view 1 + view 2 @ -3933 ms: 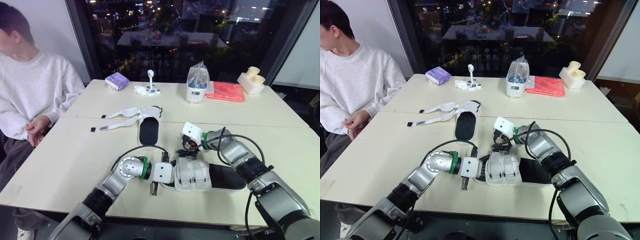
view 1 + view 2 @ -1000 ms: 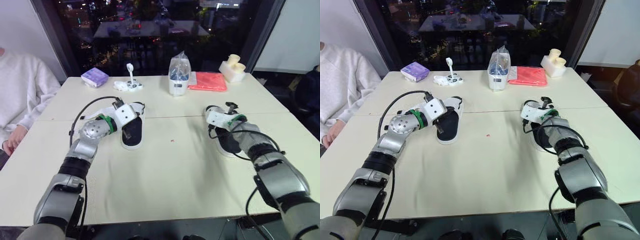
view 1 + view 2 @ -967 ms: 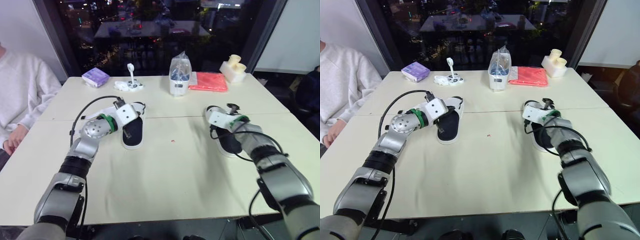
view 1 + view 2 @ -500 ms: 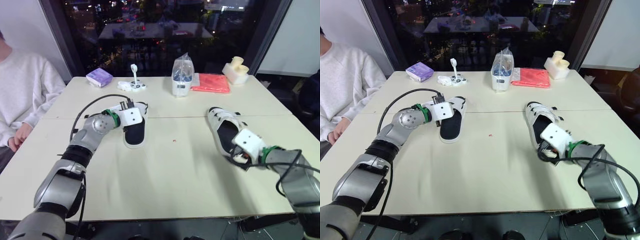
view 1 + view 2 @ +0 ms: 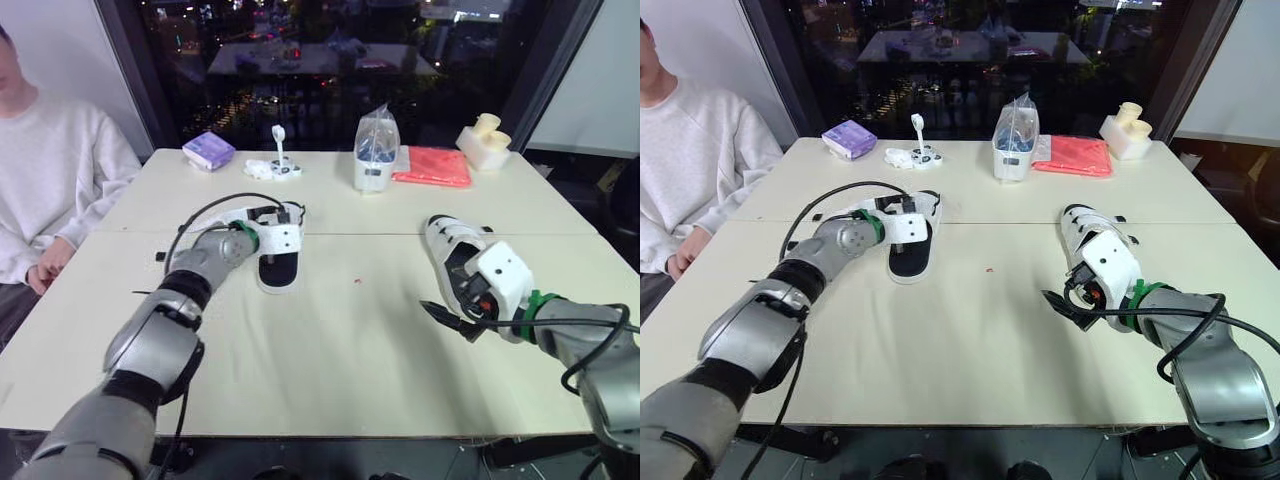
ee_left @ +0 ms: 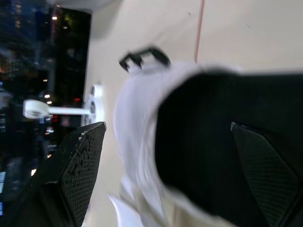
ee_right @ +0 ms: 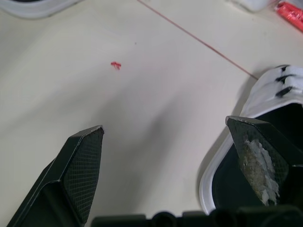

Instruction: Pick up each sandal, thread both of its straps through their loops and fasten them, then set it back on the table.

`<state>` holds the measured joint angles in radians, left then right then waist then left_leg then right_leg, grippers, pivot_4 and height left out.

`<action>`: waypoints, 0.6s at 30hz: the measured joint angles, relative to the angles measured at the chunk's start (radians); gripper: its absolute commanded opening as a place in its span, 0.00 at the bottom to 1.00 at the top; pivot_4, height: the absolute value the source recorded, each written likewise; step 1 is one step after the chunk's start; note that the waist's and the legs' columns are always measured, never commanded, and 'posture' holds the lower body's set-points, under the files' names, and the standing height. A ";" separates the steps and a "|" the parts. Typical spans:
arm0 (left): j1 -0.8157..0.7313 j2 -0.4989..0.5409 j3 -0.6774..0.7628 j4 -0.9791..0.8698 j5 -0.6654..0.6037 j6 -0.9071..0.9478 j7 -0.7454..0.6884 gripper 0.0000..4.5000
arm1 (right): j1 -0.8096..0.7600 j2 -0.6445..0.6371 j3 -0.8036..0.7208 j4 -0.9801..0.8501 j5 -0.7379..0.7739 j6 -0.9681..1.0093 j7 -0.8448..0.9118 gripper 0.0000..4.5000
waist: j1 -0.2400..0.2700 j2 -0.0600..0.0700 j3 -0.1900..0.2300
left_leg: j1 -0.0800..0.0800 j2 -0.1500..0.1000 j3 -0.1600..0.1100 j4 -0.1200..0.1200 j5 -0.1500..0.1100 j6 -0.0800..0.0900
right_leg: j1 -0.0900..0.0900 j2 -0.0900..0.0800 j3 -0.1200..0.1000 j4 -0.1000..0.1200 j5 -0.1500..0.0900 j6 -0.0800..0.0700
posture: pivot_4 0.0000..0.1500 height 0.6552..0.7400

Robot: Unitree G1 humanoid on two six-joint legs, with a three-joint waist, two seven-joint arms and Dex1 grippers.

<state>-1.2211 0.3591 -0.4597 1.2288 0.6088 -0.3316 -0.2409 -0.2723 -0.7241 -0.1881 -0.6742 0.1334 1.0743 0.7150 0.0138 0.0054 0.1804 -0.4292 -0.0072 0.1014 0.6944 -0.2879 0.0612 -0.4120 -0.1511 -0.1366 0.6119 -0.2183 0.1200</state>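
White sandal (image 5: 447, 240), straps look fastened, now down at 2 o'clock. Right gripper (image 7: 163, 124) has backed off it, spread wide, empty. Left gripper (image 6: 166, 126) moved to second sandal (image 5: 908, 262) at 10 o'clock, fingers apart, straddling it. Second sandal's straps likely next.
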 measured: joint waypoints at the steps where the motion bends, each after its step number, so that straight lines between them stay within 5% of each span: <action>1: -0.011 -0.019 -0.007 0.024 0.015 0.016 0.038 0.98 | -0.005 0.000 0.008 0.005 0.002 0.000 -0.010 1.00 | 0.000 -0.001 0.000 | 0.000 0.000 0.000 0.000 0.000 0.000 | 0.000 0.000 0.000 0.000 0.000 0.000 | 1.00 1.00; 9: -0.036 -0.084 -0.066 0.109 0.091 0.129 0.243 0.93 | -0.010 -0.004 0.026 0.011 0.026 0.000 -0.061 1.00 | 0.000 -0.001 0.001 | 0.000 0.000 0.000 0.002 0.000 0.000 | 0.000 0.000 0.000 0.001 0.000 0.000 | 1.00 1.00; 13: -0.035 -0.096 -0.066 0.140 0.094 0.162 0.281 0.59 | -0.008 -0.006 0.026 0.010 0.031 0.001 -0.086 1.00 | -0.001 -0.002 0.001 | -0.001 0.000 0.000 0.003 0.000 0.000 | -0.001 -0.001 0.000 0.001 0.000 0.000 | 1.00 1.00; 18: -0.041 -0.096 -0.065 0.140 0.094 0.170 0.323 0.02 | -0.006 -0.010 0.026 0.009 0.044 0.003 -0.106 1.00 | 0.002 -0.002 0.000 | -0.002 0.000 0.000 0.004 0.000 0.000 | -0.002 -0.001 0.000 0.001 0.000 0.000 | 1.00 1.00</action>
<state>-1.2616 0.2633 -0.5247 1.3692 0.7024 -0.1621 0.0826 -0.2779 -0.7343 -0.1618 -0.6652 0.1771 1.0769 0.6095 0.0155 0.0037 0.1807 -0.4316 -0.0068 0.1013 0.6985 -0.2881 0.0615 -0.4137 -0.1521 -0.1364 0.6127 -0.2183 0.1200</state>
